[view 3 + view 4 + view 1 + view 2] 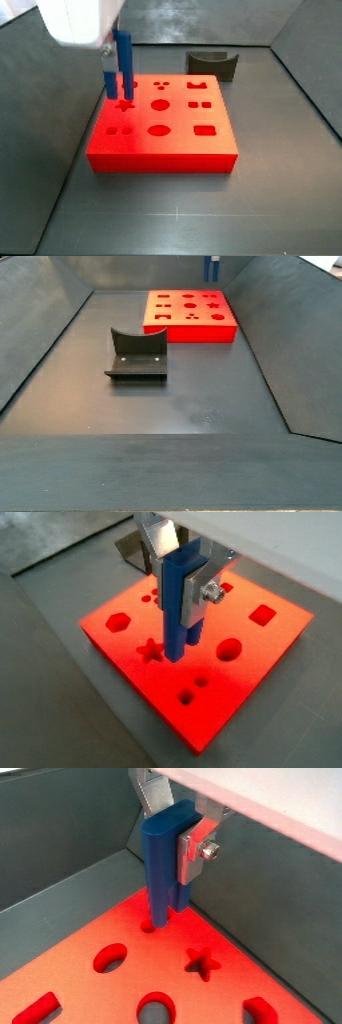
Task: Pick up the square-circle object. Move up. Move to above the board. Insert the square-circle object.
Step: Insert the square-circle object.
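No text, label, brand, number or sign can be read in any view. The board [163, 128] carries only shape cutouts on its red top, no lettering. The square-circle object [181, 607] is plain blue, and the gripper [185, 564] holding it near the upper middle of a wrist view shows bare silver plates with a screw, unmarked. The dark fixture [136, 356], left of centre in a side view, bears no marking.

White gripper [114, 62] body, flat silver fingers [203, 590], screws
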